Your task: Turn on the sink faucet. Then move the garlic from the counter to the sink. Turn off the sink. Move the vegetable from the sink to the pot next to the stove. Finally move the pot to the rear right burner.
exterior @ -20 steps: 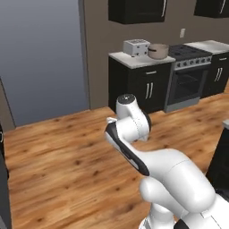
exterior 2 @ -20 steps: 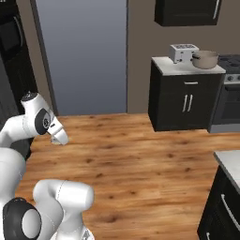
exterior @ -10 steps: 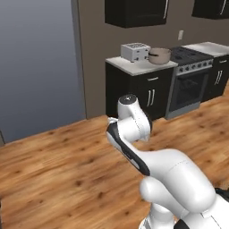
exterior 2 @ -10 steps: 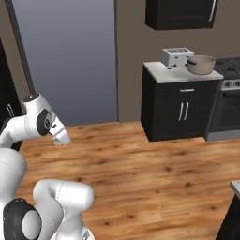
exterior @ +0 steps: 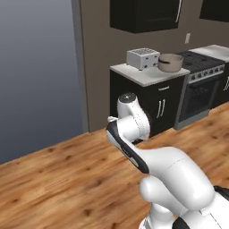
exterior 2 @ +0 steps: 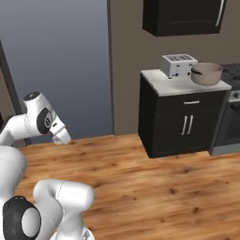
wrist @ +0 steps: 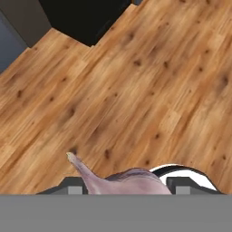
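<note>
Mauve garlic, bottom of hand view: clamped in my pincer, carried above floorboards toward pot, upper right.

Far right: a counter above a cabinet, the stove adjoining its right side. On the counter, a toaster stands left of the pot, just beside it. An upper cabinet hangs above. Wooden floor spreads in front, nearer the arm.
</note>
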